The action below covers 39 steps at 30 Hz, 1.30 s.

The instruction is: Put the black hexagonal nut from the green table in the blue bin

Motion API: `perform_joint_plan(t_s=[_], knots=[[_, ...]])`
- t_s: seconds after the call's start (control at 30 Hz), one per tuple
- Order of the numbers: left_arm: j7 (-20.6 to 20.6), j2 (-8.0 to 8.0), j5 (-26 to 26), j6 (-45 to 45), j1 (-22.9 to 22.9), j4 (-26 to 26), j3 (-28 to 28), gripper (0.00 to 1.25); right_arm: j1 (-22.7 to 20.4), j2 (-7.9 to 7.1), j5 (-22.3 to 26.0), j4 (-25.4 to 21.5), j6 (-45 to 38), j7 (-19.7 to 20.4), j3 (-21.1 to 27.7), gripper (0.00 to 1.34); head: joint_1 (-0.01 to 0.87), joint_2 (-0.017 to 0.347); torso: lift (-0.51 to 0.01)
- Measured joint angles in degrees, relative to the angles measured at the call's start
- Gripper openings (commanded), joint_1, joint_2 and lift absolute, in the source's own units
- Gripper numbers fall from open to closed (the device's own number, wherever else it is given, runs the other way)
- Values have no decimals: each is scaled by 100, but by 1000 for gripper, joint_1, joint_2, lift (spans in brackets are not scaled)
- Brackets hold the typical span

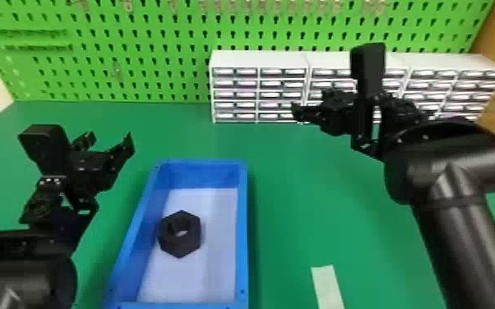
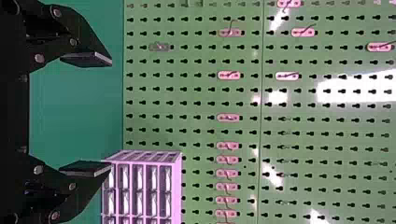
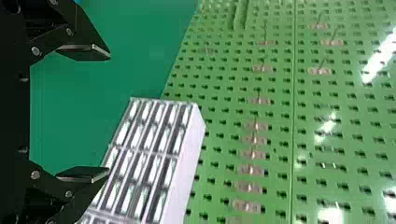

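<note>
We see the black hexagonal nut (image 1: 187, 244) lying flat inside the blue bin (image 1: 242, 230), on its pale bottom, close to the left wall; whether it touches that wall we cannot tell. The bin stands on the green surface (image 1: 292, 197). Our left gripper (image 2: 111, 113) is spread with nothing between its fingers, and our right gripper (image 3: 109, 113) is likewise spread and holding nothing.

We judge the nut rigid and hard to damage, probably weighty if it is metal, lighter if plastic. Its flats look smooth enough to slip under a weak or crooked pinch. Were we to lift it again, we would take two opposite flats, low down, and avoid the corners, where it could twist. The left wall may crowd a finger there. As it lies, the placing looks done, so we would leave it alone.
</note>
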<state>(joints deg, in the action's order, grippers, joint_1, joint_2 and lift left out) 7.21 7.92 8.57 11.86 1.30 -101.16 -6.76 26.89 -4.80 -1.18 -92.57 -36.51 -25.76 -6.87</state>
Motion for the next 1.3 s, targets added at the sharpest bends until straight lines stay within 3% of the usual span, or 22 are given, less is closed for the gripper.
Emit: perform_joint_plan(t_s=[0.6,1.13,1.3], knots=[[0,-1,15,0,-15,0,-14,787,-620,119,141,-42,1037,1159,484,939,686,52,-97],[0,-2,48,8,113,66,83,787,-1403,449,53,-43,2071,1770,848,939,686,52,-97],[0,-2,49,9,154,117,137,787,-1595,477,-18,-43,2234,1864,985,939,686,52,-97]])
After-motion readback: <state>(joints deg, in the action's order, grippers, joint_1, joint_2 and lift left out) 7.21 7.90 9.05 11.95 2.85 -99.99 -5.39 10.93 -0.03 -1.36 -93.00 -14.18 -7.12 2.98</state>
